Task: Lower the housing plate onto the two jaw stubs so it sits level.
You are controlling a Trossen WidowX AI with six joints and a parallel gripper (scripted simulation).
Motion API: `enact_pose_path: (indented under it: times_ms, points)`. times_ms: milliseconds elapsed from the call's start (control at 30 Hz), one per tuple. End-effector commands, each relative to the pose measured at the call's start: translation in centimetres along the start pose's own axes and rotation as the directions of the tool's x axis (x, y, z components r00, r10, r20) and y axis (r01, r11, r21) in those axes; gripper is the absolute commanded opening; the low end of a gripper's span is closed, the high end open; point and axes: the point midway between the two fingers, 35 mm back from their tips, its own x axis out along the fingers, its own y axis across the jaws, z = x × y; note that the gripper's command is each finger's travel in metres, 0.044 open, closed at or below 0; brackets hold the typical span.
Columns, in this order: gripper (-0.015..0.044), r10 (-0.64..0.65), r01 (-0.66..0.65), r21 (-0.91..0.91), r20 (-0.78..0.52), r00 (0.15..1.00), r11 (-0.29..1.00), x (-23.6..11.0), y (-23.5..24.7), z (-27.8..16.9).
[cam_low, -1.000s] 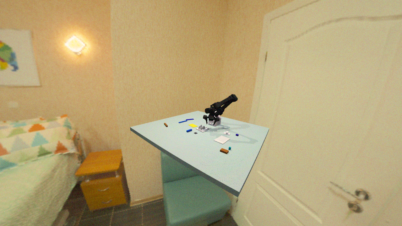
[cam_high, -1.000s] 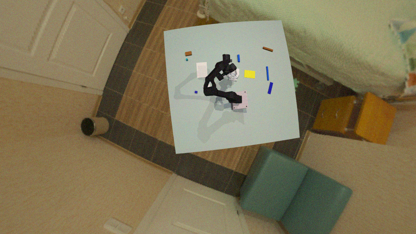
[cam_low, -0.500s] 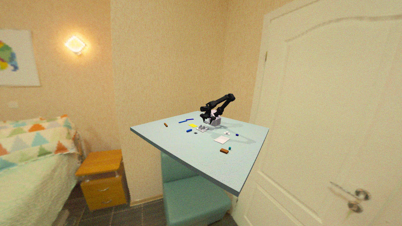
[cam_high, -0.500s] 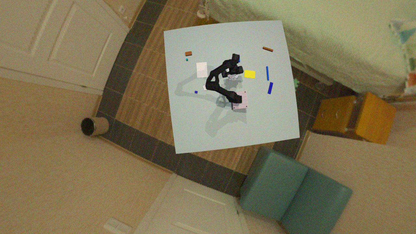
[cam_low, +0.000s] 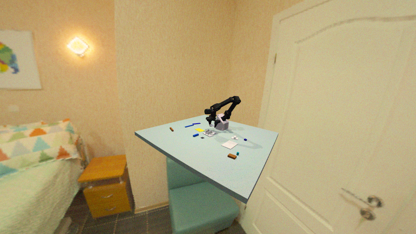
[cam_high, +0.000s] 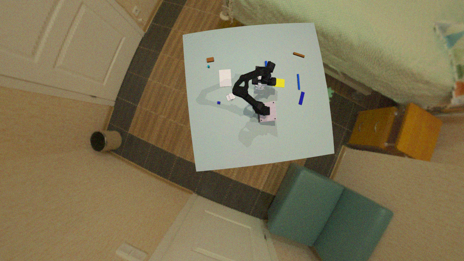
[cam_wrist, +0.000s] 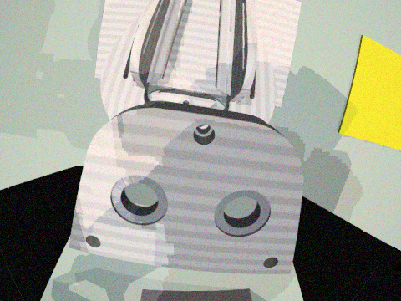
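My gripper (cam_high: 263, 81) (cam_low: 212, 123) (cam_wrist: 189, 194) is shut on the housing plate (cam_low: 211, 125) (cam_wrist: 188, 160), one black finger at each side edge. The plate is pale, with a rounded far edge, two large ringed holes and a smaller hole. It is held up in the air. Beyond its far edge in the wrist view, a left jaw (cam_wrist: 167, 46) and a right jaw (cam_wrist: 225, 46) lie side by side over the white base (cam_wrist: 276, 25) (cam_high: 259, 87). The plate hides the base's near part in the wrist view. The jaw stubs cannot be made out.
A yellow sheet (cam_high: 280, 83) (cam_low: 199, 130) (cam_wrist: 376, 92) lies right of the base. A white pad (cam_high: 225, 77) (cam_low: 229, 144) and a small white part (cam_high: 230, 96) (cam_low: 234, 137) lie left. A short blue block (cam_low: 195, 135) and a dark square (cam_low: 202, 137) lie behind the base.
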Motion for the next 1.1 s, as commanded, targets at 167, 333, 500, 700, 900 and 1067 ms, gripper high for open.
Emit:
enact_pose_path:
  times_ms: [167,333,500,700,900,1067]
  points:
    - [0.0351,0.006,-0.006,0.017,0.002,1.0,1.0,0.02,-0.13,-0.01]
    - [0.0351,0.006,-0.006,0.017,0.002,1.0,1.0,0.02,-0.13,-0.01]
    - [0.0351,0.006,-0.006,0.017,0.002,1.0,1.0,0.02,-0.13,-0.01]
    - [0.0351,0.006,-0.006,0.017,0.002,1.0,1.0,0.02,-0.01,-0.17]
    - [0.0351,0.007,-0.007,0.018,0.002,1.0,1.0,0.03,0.6,-1.0]
    - [0.0351,0.007,-0.007,0.018,0.002,1.0,1.0,0.03,0.6,-1.0]
